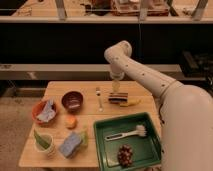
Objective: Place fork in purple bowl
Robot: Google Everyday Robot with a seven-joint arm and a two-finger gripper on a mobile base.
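At the far side of the wooden table point(55, 90), your gripper point(117, 92) hangs at the end of the white arm, right over a dark, flat item point(117, 99) with a yellow banana-like piece point(131, 103) lying against it. You cannot tell from this view whether the gripper is open or closed, nor whether it touches the dark item. The fork point(99, 98) lies flat on the tabletop just beside the dark item, on its side toward the left of the view, with its handle running toward the near edge; nothing is holding it. The purple bowl point(72, 100) sits further out on that same side, beyond the fork and apart from it (the fork lies between bowl and gripper). Further still from the gripper stands the orange-red bowl point(40, 114) with a blue-grey cloth point(48, 111) in it. Nearer the camera than the gripper is the green tray point(102, 145), holding a white-handled brush point(127, 133) and a dark cluster point(125, 155). A small orange object point(71, 121), a blue sponge point(70, 145) and a cup point(44, 144) occupy the near left part of the table, well away from the gripper.
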